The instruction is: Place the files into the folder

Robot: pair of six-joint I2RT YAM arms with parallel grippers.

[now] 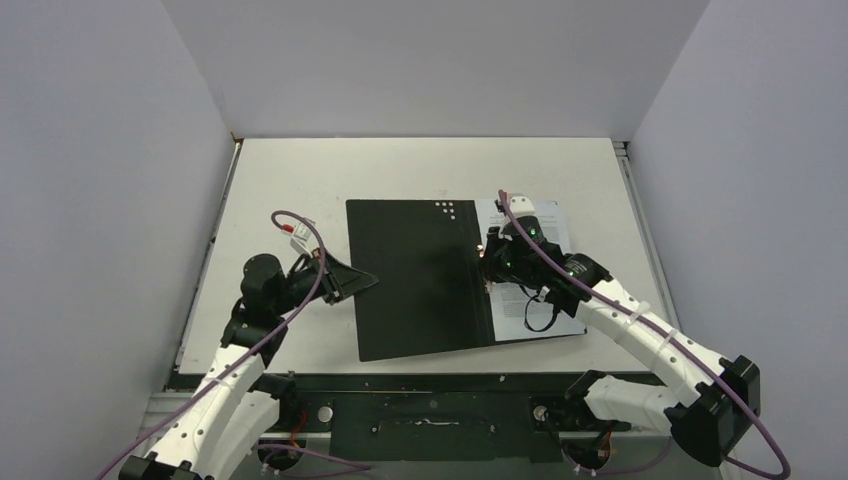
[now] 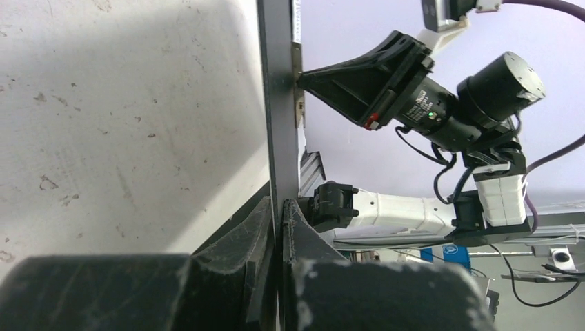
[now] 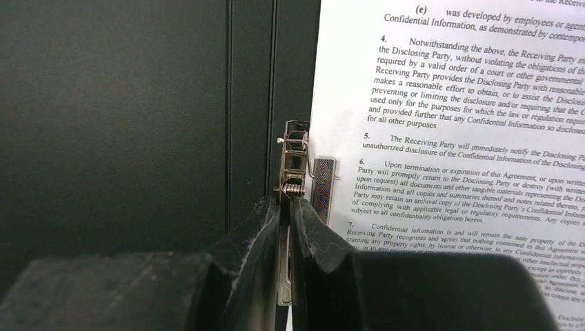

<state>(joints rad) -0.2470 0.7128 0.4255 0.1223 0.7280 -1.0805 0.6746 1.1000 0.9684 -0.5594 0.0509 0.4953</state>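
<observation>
The left gripper (image 2: pixel 277 210) pinches the left edge of the open folder (image 1: pixel 420 290) and the right gripper (image 3: pixel 286 207) clamps the spine's metal clip (image 3: pixel 295 162), so the files (image 3: pixel 469 138) (already lying on its right half) look placed, with only the closing left.

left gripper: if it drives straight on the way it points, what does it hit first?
The folder itself: the left gripper is shut on its left edge, so it would shove the cover. Farther along, the right gripper, shut on the spine clip, looks next; depth unclear.
</observation>
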